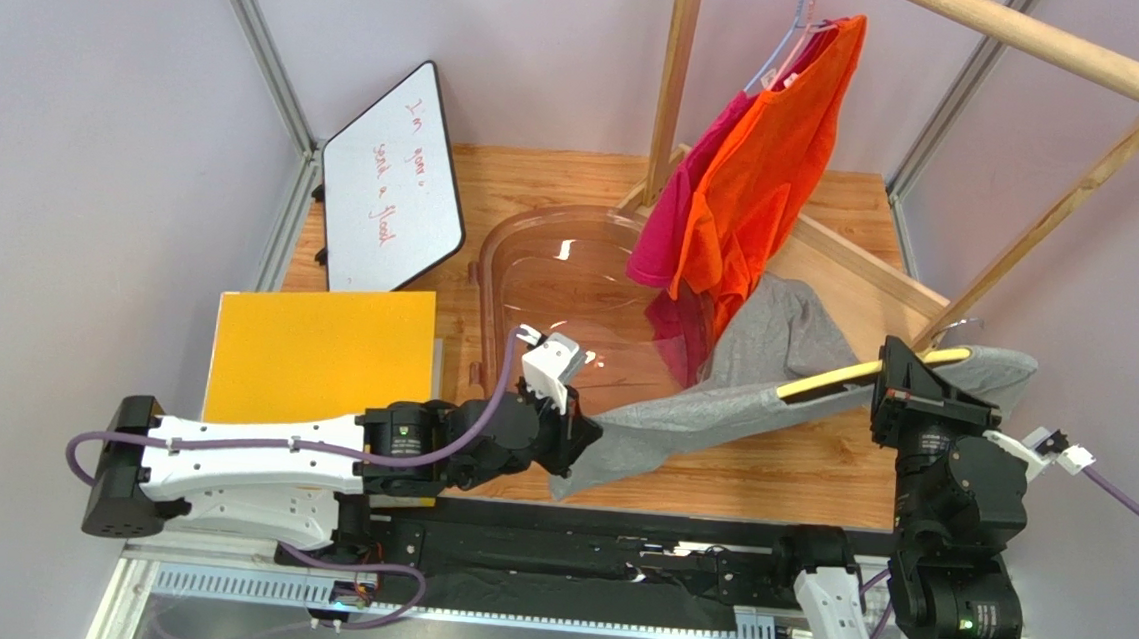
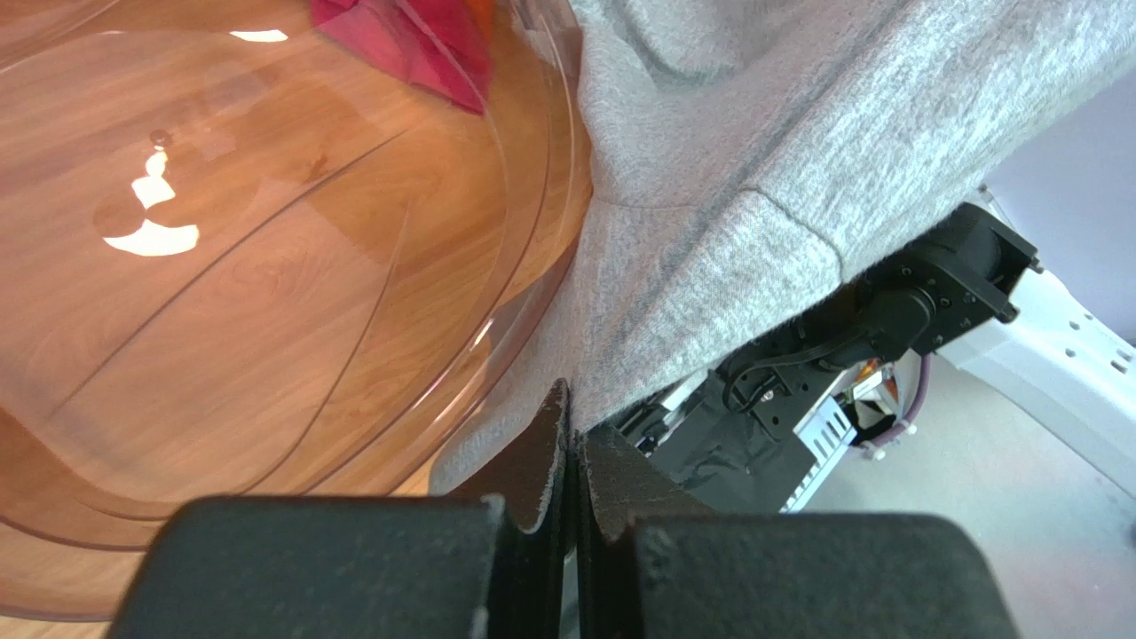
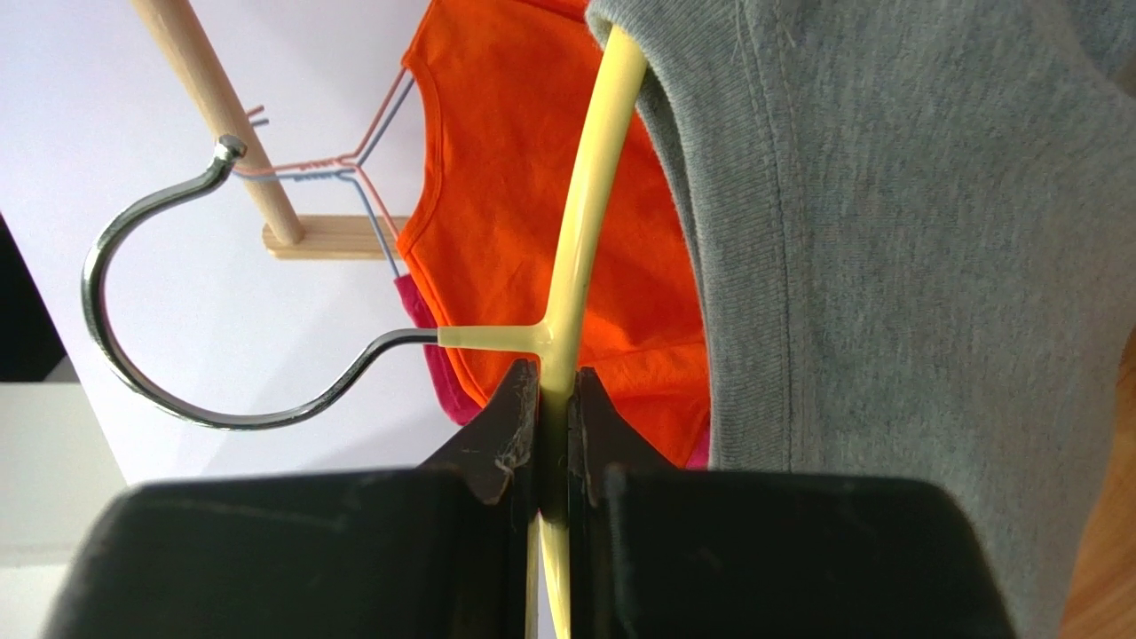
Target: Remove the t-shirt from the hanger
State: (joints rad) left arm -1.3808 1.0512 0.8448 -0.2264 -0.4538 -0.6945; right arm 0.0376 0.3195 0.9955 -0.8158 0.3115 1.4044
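A grey t-shirt (image 1: 789, 335) is stretched between my two grippers over the table's right half. My left gripper (image 1: 571, 437) is shut on the shirt's lower edge; in the left wrist view the pads (image 2: 547, 453) pinch the grey cloth (image 2: 747, 147). My right gripper (image 1: 895, 380) is shut on the yellow hanger (image 1: 828, 380), which is still inside the shirt. In the right wrist view the jaws clamp the yellow bar (image 3: 587, 200) just below its metal hook (image 3: 147, 360), with the grey shirt (image 3: 907, 266) draped on the right arm of the hanger.
A wooden rack (image 1: 1032, 36) at the back holds an orange shirt (image 1: 759, 183) and a pink shirt (image 1: 673, 222) on wire hangers. A clear plastic tub (image 1: 563, 282) lies mid-table. A whiteboard (image 1: 390, 179) and a yellow pad (image 1: 320, 355) are on the left.
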